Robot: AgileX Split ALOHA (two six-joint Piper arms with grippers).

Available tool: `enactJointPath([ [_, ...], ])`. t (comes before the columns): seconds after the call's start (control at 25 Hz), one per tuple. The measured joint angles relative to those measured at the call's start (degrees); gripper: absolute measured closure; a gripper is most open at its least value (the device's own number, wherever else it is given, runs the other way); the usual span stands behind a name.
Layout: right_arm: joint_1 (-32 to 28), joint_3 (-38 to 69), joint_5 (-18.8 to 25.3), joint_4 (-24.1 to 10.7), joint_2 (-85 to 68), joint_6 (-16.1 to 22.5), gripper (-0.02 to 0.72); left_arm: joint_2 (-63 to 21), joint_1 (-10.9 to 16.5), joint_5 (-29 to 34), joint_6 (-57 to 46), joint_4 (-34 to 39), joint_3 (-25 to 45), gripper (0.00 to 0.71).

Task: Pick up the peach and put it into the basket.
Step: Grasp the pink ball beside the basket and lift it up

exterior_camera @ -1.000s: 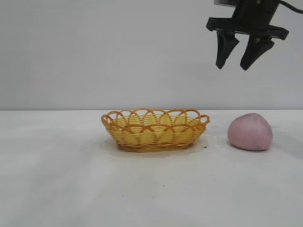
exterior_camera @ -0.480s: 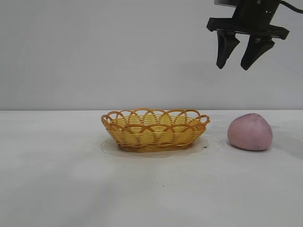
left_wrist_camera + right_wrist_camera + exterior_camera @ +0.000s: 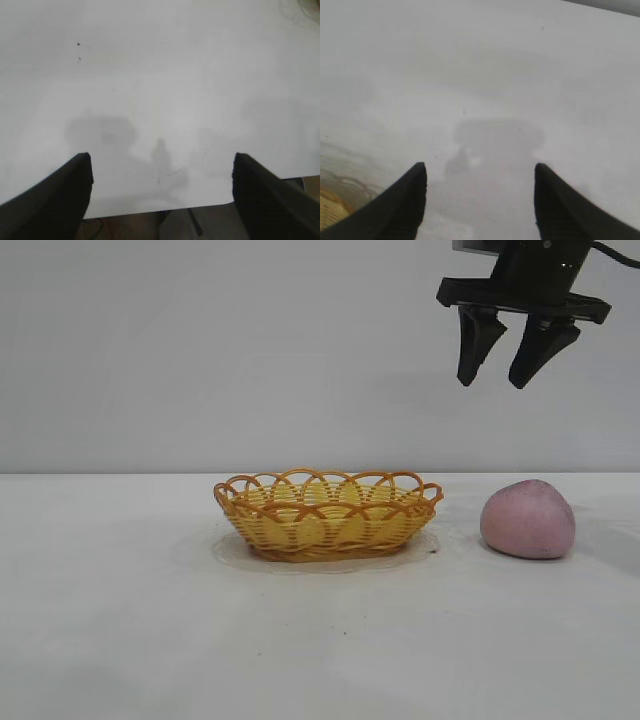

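**Pink peach sitting on the table, right of the basket**

Pink-mauve and matte, the peach (image 3: 528,519) is resting on the white table (image 3: 150,620), well apart from the basket (image 3: 328,513) on the basket's right in the exterior view. Its slightly pointed top is facing upward, tipping a little away from the basket, and its broad underside is lying flat on the table, so it is sitting wider than tall. Nothing is touching it.

Woven from yellow-orange wicker, the basket is standing upright, its long axis running left to right across the exterior view, its looped rim facing up. No fruit is showing above the rim.

High above the peach, and up and to the right of the basket, the right gripper (image 3: 500,380) is hanging with its dark fingers (image 3: 478,345) pointing downward and parted moderately, holding nothing. In the right wrist view a sliver of the basket (image 3: 330,210) is showing beside one finger.

Far from the basket, the left gripper (image 3: 161,200) is appearing only in its own wrist view, over bare table near the table's edge, fingers spread wide and empty.

No brand, label or writing is showing on anything.
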Motion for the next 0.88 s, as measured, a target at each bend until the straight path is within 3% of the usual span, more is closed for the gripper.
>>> enactJointPath([
  [0.48,0.00,0.00,0.37,-1.20,0.00,0.00,0.300,-22.59,0.00,1.70,1.55,-0.16,8.56,0.165],
  [0.88,-0.10,0.00,2.46,-0.95,0.04,0.00,0.300,-40.45,0.00,3.05,0.26,1.17,8.88,0.165],
])
